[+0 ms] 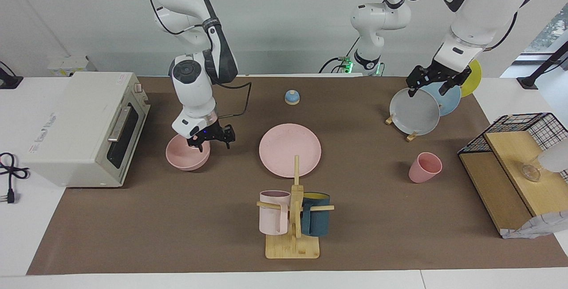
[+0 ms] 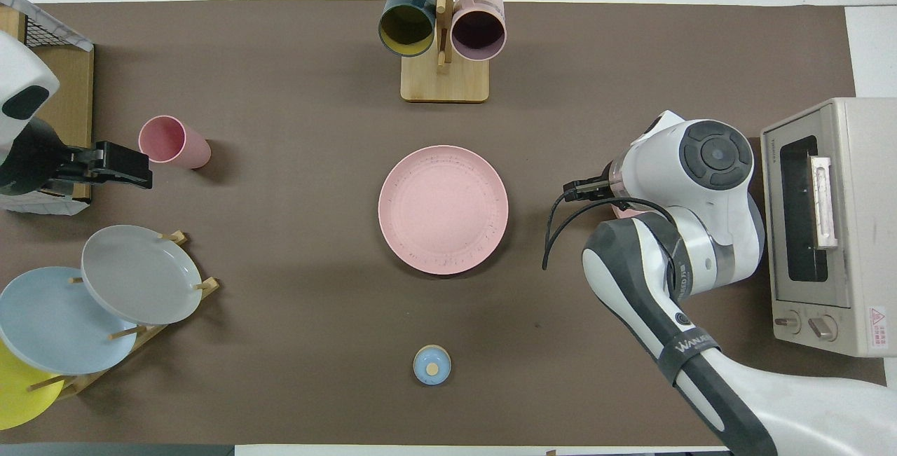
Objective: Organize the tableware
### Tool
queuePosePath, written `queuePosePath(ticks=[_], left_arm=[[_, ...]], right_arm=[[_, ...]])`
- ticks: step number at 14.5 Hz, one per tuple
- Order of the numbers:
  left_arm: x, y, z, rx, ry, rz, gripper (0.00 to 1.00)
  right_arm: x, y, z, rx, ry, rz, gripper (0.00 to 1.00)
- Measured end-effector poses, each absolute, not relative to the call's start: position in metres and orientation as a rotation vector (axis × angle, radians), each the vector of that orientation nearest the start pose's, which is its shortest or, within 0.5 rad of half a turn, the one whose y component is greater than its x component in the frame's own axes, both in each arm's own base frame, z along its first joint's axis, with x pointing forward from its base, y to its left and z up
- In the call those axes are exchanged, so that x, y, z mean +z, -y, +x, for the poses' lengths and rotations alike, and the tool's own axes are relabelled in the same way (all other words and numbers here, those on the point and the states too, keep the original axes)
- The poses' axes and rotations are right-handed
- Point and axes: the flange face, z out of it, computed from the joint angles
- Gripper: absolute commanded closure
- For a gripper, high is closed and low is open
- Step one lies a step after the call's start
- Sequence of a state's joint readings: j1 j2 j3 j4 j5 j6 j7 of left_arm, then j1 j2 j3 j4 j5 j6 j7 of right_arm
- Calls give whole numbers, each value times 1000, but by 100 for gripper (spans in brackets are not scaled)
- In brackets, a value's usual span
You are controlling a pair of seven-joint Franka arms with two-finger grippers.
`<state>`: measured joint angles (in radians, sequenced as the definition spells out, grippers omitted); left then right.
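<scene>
Your three matte pink pieces sit in a row across the brown mat on the tabletop (image 1: 399,235). The plate (image 1: 289,149) lies flat in the middle, face up. The bowl (image 1: 186,158) stands upright, mouth up, toward the right arm's end, in front of the toaster oven (image 1: 84,129). The cup (image 1: 424,167) is toward the left arm's end, standing upright, its mouth turned up.

Your right gripper (image 1: 208,137) is down at the bowl's rim on the side toward the plate, one finger over the bowl's inside. Its jaws are not pinching the rim yet. In the overhead view the arm covers nearly all of the bowl (image 2: 626,213), leaving only a sliver.

Your left gripper (image 1: 437,85) hangs beside the rack plates with its jaws spread wide, holding nothing; that arm waits.

Count one plate, one bowl, one cup. Apart from them, three plates stand on the rack: grey (image 1: 415,112), blue (image 1: 447,98) and yellow (image 1: 474,76), the yellow one partly hidden and cut off in the overhead view. Two mugs (image 1: 274,212) hang on the wooden stand, and one small blue-topped bell (image 1: 292,97) sits nearer the robots than the plate.
</scene>
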<state>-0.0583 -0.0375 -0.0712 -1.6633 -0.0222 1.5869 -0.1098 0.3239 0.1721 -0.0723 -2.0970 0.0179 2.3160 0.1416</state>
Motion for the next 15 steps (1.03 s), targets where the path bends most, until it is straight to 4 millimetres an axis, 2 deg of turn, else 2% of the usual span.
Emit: queuePosePath(ticks=[1, 6, 8, 9, 11, 13, 15], left_arm=[[603, 73, 537, 65, -30, -3156, 0], [603, 73, 537, 65, -30, -3156, 0], [603, 73, 537, 65, -30, -3156, 0], [603, 73, 537, 65, -30, -3156, 0], [603, 73, 537, 65, -30, -3156, 0], [603, 73, 537, 65, -30, -3156, 0], [603, 73, 537, 65, -30, -3156, 0]], right_arm=[[340, -143, 557, -60, 159, -3130, 100], [328, -141, 556, 15, 187, -3147, 100], [348, -149, 564, 53, 227, -3164, 100], [361, -161, 567, 68, 270, -3175, 100], [391, -197, 570, 86, 321, -3203, 100], [426, -246, 573, 91, 281, -3226, 100], [449, -326, 564, 75, 236, -3246, 100]])
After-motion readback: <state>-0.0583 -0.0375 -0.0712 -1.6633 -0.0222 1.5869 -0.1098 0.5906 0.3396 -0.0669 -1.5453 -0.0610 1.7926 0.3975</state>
